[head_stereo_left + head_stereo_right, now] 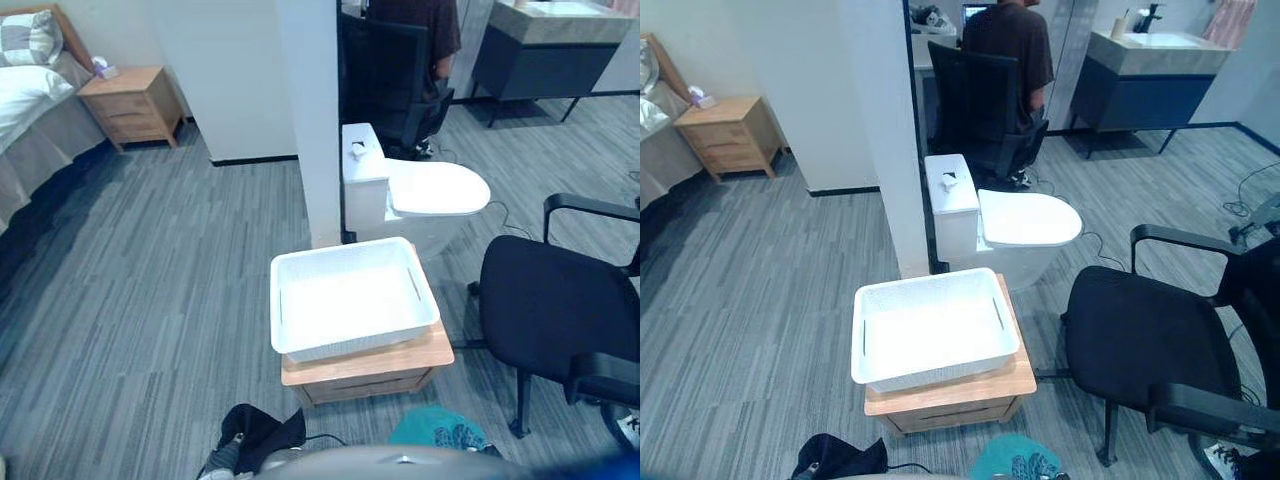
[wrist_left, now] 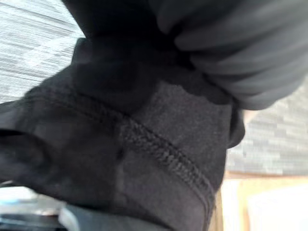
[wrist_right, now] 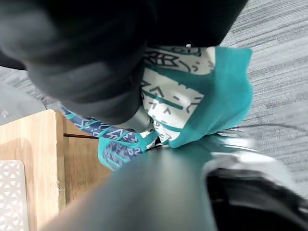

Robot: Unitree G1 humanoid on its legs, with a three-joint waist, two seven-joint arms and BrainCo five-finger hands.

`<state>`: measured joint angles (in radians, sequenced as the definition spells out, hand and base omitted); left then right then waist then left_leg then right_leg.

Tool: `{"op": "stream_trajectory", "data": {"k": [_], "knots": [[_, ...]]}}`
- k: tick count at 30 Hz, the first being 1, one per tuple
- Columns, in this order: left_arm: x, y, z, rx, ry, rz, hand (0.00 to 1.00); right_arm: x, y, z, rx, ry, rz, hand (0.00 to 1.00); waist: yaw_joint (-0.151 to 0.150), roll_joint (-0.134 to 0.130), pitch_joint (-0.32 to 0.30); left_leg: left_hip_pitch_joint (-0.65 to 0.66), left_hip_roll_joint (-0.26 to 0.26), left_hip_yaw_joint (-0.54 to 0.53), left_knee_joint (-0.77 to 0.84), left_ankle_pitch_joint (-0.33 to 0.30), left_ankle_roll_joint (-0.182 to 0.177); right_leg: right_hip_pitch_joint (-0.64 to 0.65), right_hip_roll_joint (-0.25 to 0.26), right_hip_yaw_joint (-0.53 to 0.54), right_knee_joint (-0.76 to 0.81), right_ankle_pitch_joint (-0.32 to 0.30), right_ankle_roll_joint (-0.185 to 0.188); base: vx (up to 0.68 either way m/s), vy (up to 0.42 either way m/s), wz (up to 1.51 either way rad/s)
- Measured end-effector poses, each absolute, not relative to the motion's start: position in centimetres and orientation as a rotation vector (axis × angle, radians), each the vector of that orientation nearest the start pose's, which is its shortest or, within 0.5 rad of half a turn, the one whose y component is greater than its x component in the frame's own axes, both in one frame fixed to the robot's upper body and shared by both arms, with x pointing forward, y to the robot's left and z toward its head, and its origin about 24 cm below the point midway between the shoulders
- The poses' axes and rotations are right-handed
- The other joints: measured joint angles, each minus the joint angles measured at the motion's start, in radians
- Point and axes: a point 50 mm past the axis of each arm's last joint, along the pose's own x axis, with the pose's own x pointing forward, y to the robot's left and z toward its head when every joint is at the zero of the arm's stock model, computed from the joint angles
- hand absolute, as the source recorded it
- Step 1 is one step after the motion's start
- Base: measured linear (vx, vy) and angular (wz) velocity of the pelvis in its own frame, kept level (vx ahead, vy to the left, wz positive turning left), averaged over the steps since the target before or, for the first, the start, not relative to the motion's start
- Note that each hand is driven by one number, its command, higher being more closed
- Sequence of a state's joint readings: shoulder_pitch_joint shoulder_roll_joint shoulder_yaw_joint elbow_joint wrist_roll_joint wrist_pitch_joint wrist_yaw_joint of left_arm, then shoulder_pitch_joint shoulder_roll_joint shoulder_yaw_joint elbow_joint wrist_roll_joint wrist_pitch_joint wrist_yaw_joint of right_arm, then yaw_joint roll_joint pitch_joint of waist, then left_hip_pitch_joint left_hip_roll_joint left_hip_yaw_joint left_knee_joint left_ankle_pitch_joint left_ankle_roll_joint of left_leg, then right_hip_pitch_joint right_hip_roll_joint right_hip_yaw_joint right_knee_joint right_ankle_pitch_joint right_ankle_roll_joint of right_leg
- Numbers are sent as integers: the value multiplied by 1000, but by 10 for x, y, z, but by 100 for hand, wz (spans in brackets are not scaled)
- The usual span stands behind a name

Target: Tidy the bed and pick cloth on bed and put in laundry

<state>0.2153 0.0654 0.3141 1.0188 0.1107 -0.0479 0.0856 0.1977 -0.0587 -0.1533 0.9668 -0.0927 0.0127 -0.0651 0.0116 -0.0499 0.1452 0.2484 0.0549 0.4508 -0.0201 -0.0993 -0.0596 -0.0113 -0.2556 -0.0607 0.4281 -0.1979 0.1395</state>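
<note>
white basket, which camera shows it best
Left eye view: the whole white basket sits near centre, inside visible. The right eye view shows it whole too, further left. The right wrist view catches a lattice corner; the left wrist view, perhaps a blurred white patch.

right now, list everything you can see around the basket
laundry basket: one, white, on the wooden stand
wooden stand: one, light wood, centre
black cloth: one, at the left hand
teal patterned cloth: one, at the right hand
toilet: one, white, lid down, behind the basket
office chair: one, black, right of the basket
person: one, dark shirt, seated on another black chair, far back
nightstand: one, light wood, beside the bed
bed: one, white bedding, far left
vanity: one, dark, far right
left hand: dark cover
right hand: dark cover
</note>
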Motion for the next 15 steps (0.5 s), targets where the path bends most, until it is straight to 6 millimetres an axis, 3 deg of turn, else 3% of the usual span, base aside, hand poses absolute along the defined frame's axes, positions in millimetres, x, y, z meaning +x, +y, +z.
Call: {"op": "stream_trajectory", "data": {"k": [2, 4, 8, 15], "knots": [[37, 224, -164, 57, 1198, 396, 100, 63, -200, -163, -86, 1158, -229, 100, -10, 1, -3, 22, -1, 7, -13, 3, -5, -37, -5, -7, 70, 1, 0, -73, -27, -22], [36, 224, -165, 73, 1208, 383, 100, 63, -199, -163, -85, 1158, -229, 100, -22, -3, -5, 20, -1, 8, -35, 17, -18, -18, 9, -8, 2, -9, -17, -8, -41, -16], [39, 222, -165, 77, 1205, 367, 100, 61, -201, -164, -87, 1168, -230, 100, -24, 5, -2, 9, 10, 2, -82, 75, -22, 25, 42, -36, -135, -2, -1, 38, -47, 3], [33, 223, -165, 64, 1219, 389, 100, 55, -201, -165, -76, 1189, -243, 100, -21, 7, -24, 31, 32, -12, -79, 68, -33, 110, 67, -65, -243, 27, 0, 76, -9, 8]]}}
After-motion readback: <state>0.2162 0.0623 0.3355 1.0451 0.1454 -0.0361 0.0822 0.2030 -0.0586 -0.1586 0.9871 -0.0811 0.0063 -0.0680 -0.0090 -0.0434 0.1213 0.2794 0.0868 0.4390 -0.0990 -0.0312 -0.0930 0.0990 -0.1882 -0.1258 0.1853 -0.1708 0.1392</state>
